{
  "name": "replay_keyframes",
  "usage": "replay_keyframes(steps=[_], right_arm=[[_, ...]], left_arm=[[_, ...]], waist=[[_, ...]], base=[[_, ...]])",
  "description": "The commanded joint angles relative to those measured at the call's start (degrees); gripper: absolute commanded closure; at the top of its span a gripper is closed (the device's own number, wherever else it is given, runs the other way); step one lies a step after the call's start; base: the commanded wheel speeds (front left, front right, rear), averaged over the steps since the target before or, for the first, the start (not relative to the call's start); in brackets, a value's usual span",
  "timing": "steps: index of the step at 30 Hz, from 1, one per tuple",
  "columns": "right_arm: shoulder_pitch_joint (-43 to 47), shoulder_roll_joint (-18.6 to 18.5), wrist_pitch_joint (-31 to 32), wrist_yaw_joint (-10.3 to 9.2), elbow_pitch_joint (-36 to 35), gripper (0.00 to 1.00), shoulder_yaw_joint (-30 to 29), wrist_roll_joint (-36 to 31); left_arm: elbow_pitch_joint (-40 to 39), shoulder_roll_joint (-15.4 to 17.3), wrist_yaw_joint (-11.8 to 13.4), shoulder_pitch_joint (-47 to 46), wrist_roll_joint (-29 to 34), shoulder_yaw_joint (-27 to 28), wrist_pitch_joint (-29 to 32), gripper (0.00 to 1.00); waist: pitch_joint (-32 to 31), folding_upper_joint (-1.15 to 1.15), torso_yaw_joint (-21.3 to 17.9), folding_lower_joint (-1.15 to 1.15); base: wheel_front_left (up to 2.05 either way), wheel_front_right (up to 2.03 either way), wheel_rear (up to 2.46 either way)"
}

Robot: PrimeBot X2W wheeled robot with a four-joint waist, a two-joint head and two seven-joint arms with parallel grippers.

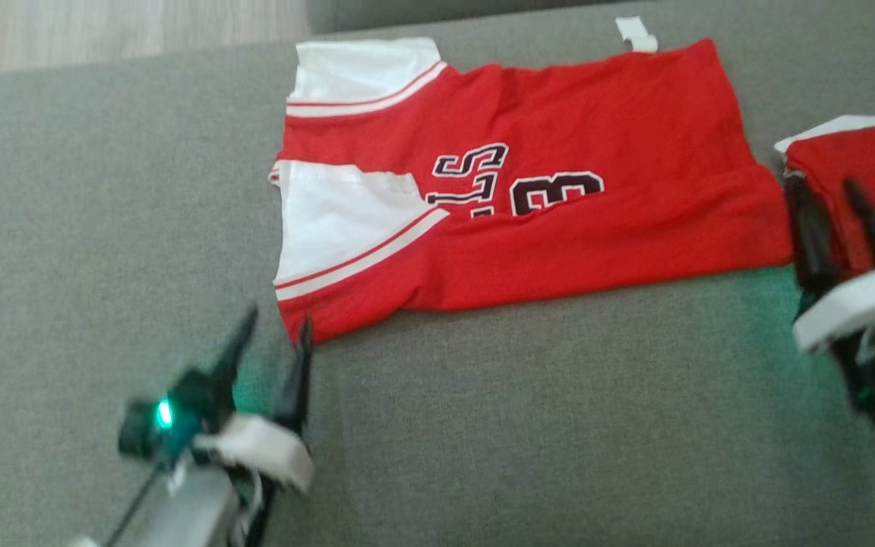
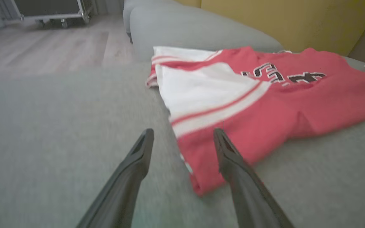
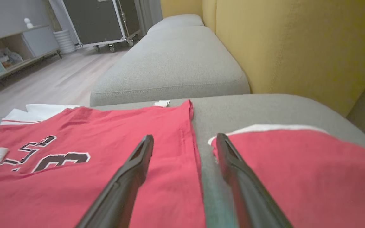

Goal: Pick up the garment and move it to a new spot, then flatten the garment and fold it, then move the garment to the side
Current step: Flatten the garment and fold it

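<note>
Red jersey (image 1: 559, 228) is lying folded over on the grey sofa (image 1: 483, 425). It looks light and floppy, so I'd grab it at the near corners. Left gripper (image 1: 278, 317) and right gripper (image 1: 821, 186) hover there, jaws spread, holding nothing.

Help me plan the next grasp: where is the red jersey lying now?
Head view: the red jersey lies spread on the grey cushion, between the left gripper at its lower-left corner and a second red garment on the right.
</note>
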Motion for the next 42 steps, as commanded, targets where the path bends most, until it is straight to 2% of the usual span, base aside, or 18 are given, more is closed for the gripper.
replay_keyframes(steps=[1,7,17,20,21,22,23,25,42], right_arm=[[1.79,0.1,-0.61,-0.04,-1.78,0.0,-0.18,0.09],[6.74,2.38,-0.62,-0.04,-4.93,0.0,-3.82,-2.38],[8.86,3.77,-0.63,-0.04,-5.92,0.0,-6.3,-4.19],[9.02,3.92,-0.63,-0.04,-5.65,0.0,-6.59,-4.36],[9.04,3.96,-0.63,-0.04,-5.56,0.0,-6.64,-4.37],[9.04,4.01,-0.63,-0.04,-5.49,0.0,-6.69,-4.39],[9.03,4.08,-0.63,-0.04,-5.42,0.0,-6.7,-4.44],[8.97,4.23,-0.63,-0.04,-5.21,0.0,-6.68,-4.53],[2.77,5.51,0.53,-0.04,9.74,0.0,-2.13,-2.0]], left_arm=[[-2.07,0.84,0.23,-1.74,-0.63,2.8,-0.18,0.0],[0.63,-0.64,0.61,2.41,-1.92,4.58,-0.18,0.0],[7.99,-2.67,-1.33,-0.41,-1.55,4.52,-0.18,0.0],[9.58,-3.11,-2.08,-1.39,-1.23,4.49,-0.18,0.06],[10.09,-3.25,-2.34,-1.71,-1.14,4.48,-0.18,0.12],[10.6,-3.34,-2.67,-2.02,-0.97,4.36,-0.18,0.25],[11.03,-3.38,-3.06,-2.33,-0.66,4.12,-0.18,0.53],[11.41,-3.45,-3.81,-2.84,-0.05,3.79,-0.18,1.0],[5.65,-1.05,-4.91,-0.94,4.54,5.41,-0.18,1.0]], waist=[[-0.93,0.0,0.04,0.01],[-2.12,0.0,-0.54,0.01],[-1.93,0.0,-1.76,0.01],[-1.83,0.0,-1.8,0.01],[-1.81,0.0,-1.77,0.01],[-1.81,0.0,-1.74,0.01],[-1.82,0.0,-1.72,0.01],[-1.87,0.0,-1.63,0.01],[-1.81,0.0,0.38,0.01]], base=[[0.0,0.0,0.0],[0.0,0.0,0.0],[0.0,0.0,0.0],[0.0,0.0,0.0],[0.0,0.0,0.0],[0.0,0.0,0.0],[0.0,0.0,0.0],[0.0,0.0,0.0],[0.0,0.0,0.0]])
